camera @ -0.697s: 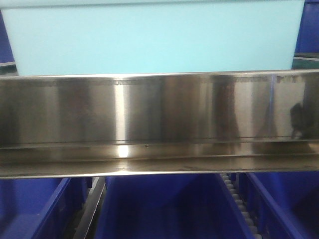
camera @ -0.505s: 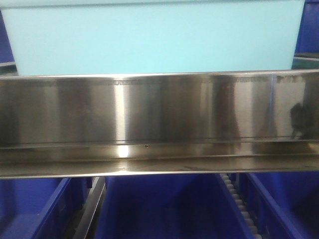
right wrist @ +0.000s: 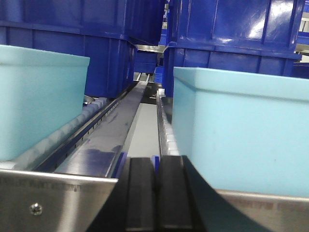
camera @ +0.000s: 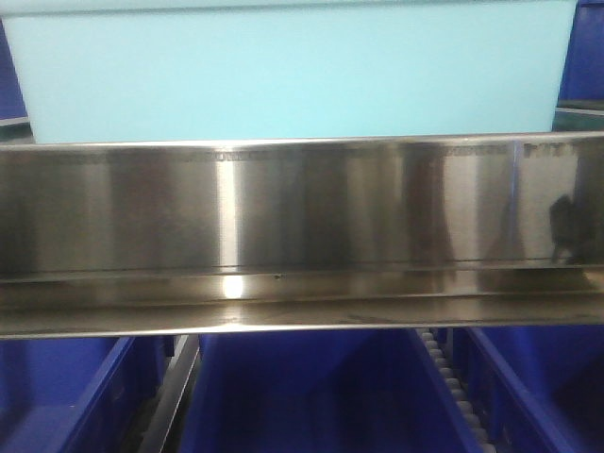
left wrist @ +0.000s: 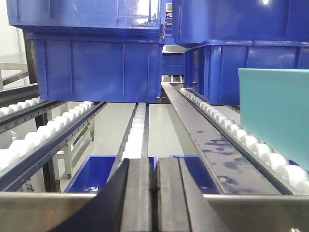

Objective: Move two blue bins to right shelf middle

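1. Blue bins: two pale ones on the roller shelf flank my right gripper.
2. It and my left gripper are closed, empty.
3. I reckon rigid, slick plastic; grip the rim.

Lighting: bright, even, from above. Glare: a vertical streak is reflected on the steel shelf edge; highlights are carried by the dark blue bins. Focus: front view soft, nearest foregrounds blurred

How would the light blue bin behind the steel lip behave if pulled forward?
The light blue bin looks rigid moulded plastic, probably stiff. Sitting on rollers, it would likely glide easily. The steel lip would probably stop it unless lifted.
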`<state>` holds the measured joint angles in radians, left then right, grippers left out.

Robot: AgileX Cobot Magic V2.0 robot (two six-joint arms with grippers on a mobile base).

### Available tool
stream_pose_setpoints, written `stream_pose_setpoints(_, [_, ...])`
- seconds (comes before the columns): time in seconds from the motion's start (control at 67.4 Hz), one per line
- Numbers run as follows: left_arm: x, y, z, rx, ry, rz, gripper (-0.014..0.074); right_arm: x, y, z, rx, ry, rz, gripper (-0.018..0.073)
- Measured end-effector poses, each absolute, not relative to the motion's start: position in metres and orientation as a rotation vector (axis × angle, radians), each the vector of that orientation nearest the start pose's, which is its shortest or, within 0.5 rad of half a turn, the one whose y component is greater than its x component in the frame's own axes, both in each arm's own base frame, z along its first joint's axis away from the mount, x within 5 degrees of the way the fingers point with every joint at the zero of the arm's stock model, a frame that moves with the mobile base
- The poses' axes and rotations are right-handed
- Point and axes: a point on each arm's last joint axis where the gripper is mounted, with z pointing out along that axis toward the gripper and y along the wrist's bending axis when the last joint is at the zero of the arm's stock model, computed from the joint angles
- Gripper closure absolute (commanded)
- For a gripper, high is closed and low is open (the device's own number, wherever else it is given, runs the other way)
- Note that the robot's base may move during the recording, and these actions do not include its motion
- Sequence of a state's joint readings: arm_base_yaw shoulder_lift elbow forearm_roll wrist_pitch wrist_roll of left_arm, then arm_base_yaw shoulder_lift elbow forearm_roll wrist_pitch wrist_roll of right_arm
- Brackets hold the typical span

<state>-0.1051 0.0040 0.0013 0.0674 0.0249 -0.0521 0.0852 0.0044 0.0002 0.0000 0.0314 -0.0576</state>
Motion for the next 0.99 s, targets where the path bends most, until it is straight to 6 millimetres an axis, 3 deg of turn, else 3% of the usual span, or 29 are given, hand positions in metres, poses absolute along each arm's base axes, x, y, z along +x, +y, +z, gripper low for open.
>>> stream_pose_setpoints(0.282, [0.056,-0.006,0.213,0.105,1.486,-0.056,0.0707,0.056,0.005,0.213,-0.106,1.484,0.022,0.0726])
stream_pose_setpoints(0.416, [0.052,-0.005,0.231,0.100,1.495,-0.049,0.0707,0.053,0.005,0.226,-0.082,1.523,0.056,0.0726])
stream_pose_setpoints(0.608, [0.036,-0.001,0.285,0.083,1.487,-0.039,0.0707,0.037,0.005,0.272,-0.091,1.589,0.071,0.0726])
stream_pose_setpoints(0.727, [0.036,-0.001,0.314,0.072,1.541,-0.050,0.0707,0.033,0.005,0.304,-0.099,1.643,0.076,0.0726])
stream_pose_setpoints(0.846, [0.046,-0.002,0.337,0.065,1.653,-0.059,0.0707,0.042,0.006,0.332,-0.104,1.705,0.079,0.0726])
stream_pose_setpoints(0.994, [0.071,-0.004,0.362,0.067,1.825,-0.047,0.0707,0.069,0.009,0.368,-0.111,1.801,0.081,0.0726])
